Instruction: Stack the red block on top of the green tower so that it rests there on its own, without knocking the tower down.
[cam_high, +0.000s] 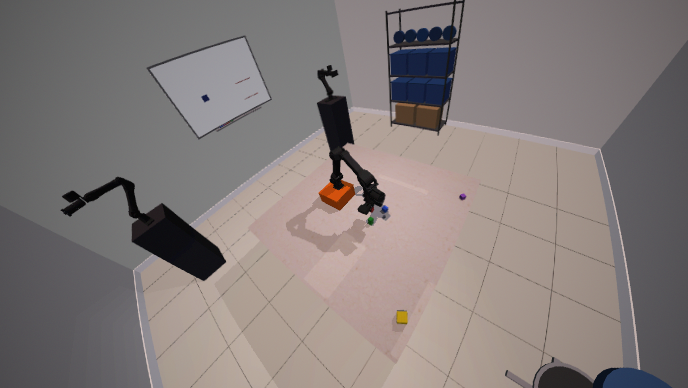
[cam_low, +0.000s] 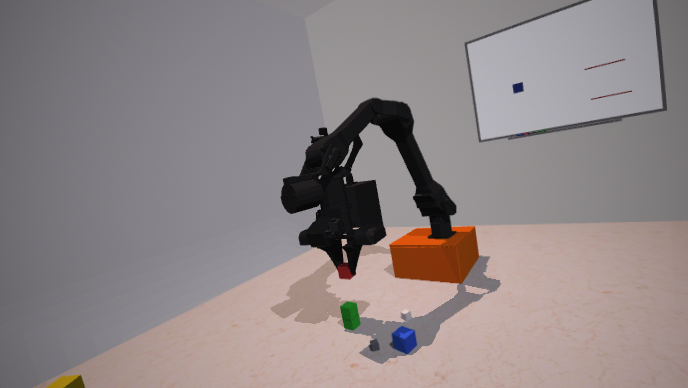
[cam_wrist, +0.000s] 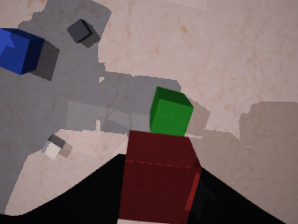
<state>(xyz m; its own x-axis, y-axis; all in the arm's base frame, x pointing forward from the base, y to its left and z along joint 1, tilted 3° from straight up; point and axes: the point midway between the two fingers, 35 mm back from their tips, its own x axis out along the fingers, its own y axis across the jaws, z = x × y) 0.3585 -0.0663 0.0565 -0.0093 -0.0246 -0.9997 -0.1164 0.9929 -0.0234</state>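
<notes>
My gripper is shut on the red block and holds it in the air. The green tower, two green cubes stacked upright, stands on the pink table top below the block. In the exterior view the block hangs clearly above the tower's top. In the wrist view the tower's top shows just beyond the block's far edge.
A blue cube, a small dark grey cube and a small white cube lie near the tower. The arm's orange base box stands behind. A yellow block and a purple one lie far off.
</notes>
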